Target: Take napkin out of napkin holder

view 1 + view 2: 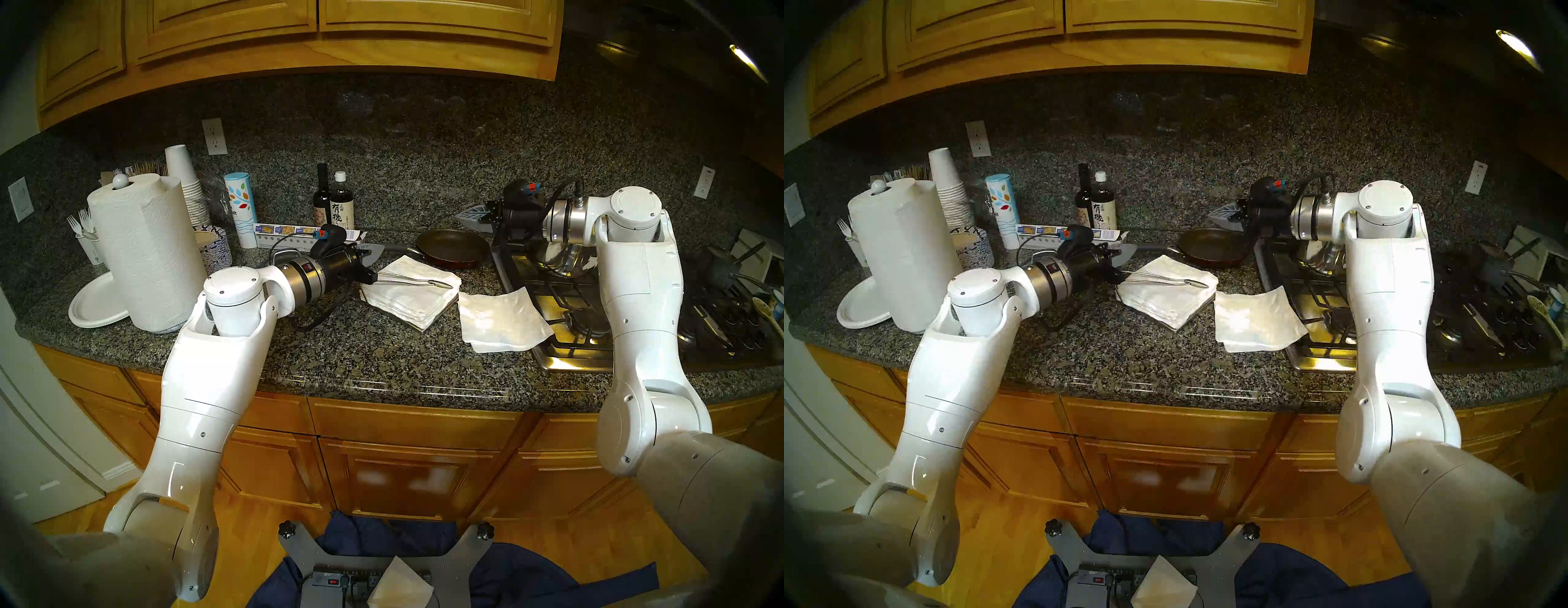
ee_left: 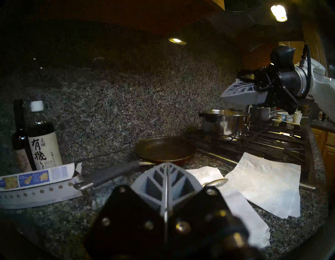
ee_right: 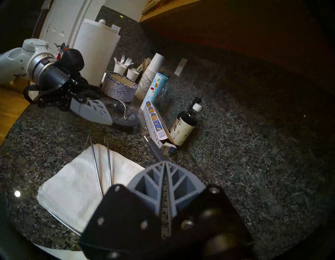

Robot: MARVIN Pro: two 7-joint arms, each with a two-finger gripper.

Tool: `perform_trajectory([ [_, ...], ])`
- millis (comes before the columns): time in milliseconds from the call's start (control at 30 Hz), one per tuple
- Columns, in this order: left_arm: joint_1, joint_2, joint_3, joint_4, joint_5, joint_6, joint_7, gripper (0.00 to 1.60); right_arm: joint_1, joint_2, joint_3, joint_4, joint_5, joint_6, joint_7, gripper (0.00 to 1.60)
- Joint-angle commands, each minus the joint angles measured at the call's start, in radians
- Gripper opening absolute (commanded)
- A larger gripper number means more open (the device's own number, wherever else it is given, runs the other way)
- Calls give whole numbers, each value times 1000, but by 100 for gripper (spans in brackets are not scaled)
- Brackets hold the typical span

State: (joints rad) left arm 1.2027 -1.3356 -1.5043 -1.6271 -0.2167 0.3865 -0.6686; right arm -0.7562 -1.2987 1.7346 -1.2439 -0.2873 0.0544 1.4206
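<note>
Napkin (image 1: 502, 320) lay flat on counter (image 1: 339, 352) near stove edge, right of stack (image 1: 413, 297), outside holder (image 1: 418, 281). Holder's wire arm rested across stack. Left gripper (image 1: 371, 251), farther left by stack, was closed and empty. Right gripper (image 1: 469, 216), raised beyond pan (image 1: 452, 248), was closed, empty.

Dim wrist views, fisheye vignette, stovetop glare

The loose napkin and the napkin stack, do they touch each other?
Touching. The head view shows a corner of the loose napkin touching the napkin stack.
</note>
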Motion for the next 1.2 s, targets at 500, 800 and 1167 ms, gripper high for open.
perform_trajectory([
  [500, 29, 24, -67, -136, -16, 14, 26, 144, -73, -4, 53, -141, 12, 57, -5, 65],
  [800, 46, 12, -70, -133, -18, 12, 46, 160, -75, -6, 55, -145, 10, 60, -7, 65],
  [1167, 47, 12, -69, -134, -18, 11, 50, 160, -76, -7, 56, -146, 9, 61, -6, 65],
])
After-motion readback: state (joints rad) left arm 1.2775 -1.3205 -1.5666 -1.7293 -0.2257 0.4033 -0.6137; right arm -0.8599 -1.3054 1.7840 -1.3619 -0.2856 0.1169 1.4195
